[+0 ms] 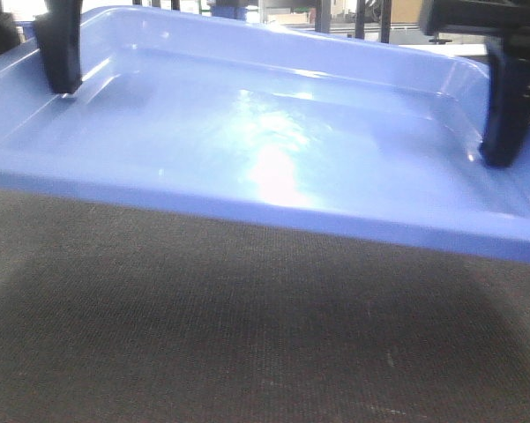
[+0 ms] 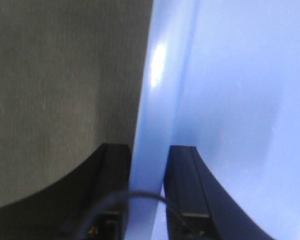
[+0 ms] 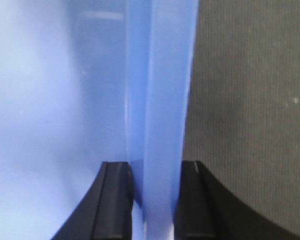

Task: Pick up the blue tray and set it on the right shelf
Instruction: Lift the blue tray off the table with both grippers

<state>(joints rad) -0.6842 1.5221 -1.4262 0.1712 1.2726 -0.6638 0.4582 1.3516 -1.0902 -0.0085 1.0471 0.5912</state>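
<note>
The blue tray [image 1: 273, 150] fills the front view, hanging slightly tilted above the dark tabletop, with its shadow beneath it. My left gripper [image 1: 60, 79] is shut on the tray's left rim, one black finger inside the tray. In the left wrist view the gripper [image 2: 149, 150] pinches the rim of the tray [image 2: 229, 90] between both fingers. My right gripper [image 1: 503, 150] is shut on the right rim. In the right wrist view this gripper [image 3: 152, 165] straddles the wall of the tray [image 3: 50, 90]. The right shelf is out of view.
The dark woven tabletop [image 1: 247, 335] spreads below and in front of the tray, and it also shows beside the rim as tabletop [image 2: 55, 90] and tabletop [image 3: 249, 100]. Dark upright posts [image 1: 362, 18] and clutter stand behind the tray's far edge.
</note>
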